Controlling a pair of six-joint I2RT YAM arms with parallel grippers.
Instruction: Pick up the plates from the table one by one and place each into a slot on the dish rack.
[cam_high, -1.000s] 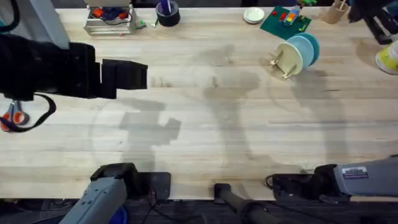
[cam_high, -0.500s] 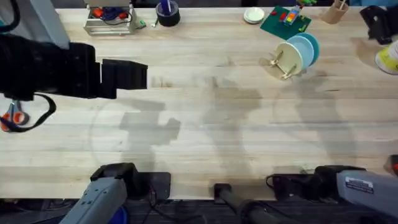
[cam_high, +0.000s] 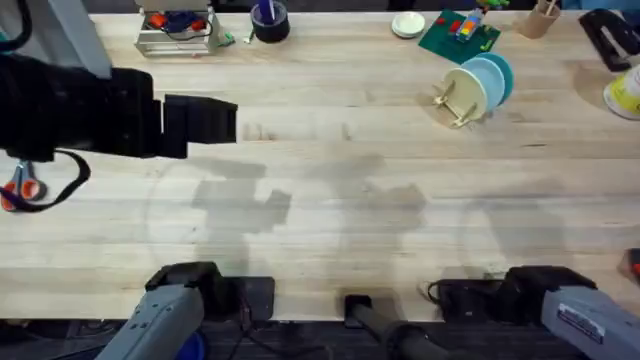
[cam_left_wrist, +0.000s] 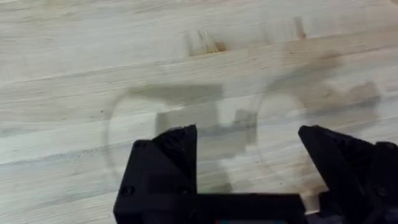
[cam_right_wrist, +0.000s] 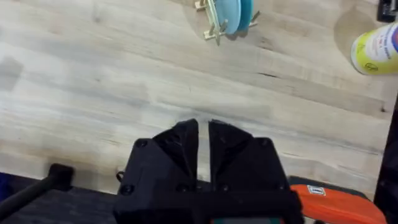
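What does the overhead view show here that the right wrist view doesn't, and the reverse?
Overhead alone: the metal tray, a tape roll, a white dish, a green board and scissors.
Right wrist alone: the right gripper, fingers nearly together, holding nothing.
Both: the rack with plates standing in it, the yellow bottle and the table.

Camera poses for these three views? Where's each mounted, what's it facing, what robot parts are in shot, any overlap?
Overhead: fixed above the arm bases, looking down and forward over the table; both bases at the bottom edge.
Left wrist: on the left arm, facing bare wood; the left gripper is open.
Right wrist: on the right arm, facing the far table; the right gripper is nearly closed.
Shared: overhead and right wrist both show the dish rack holding the plates.
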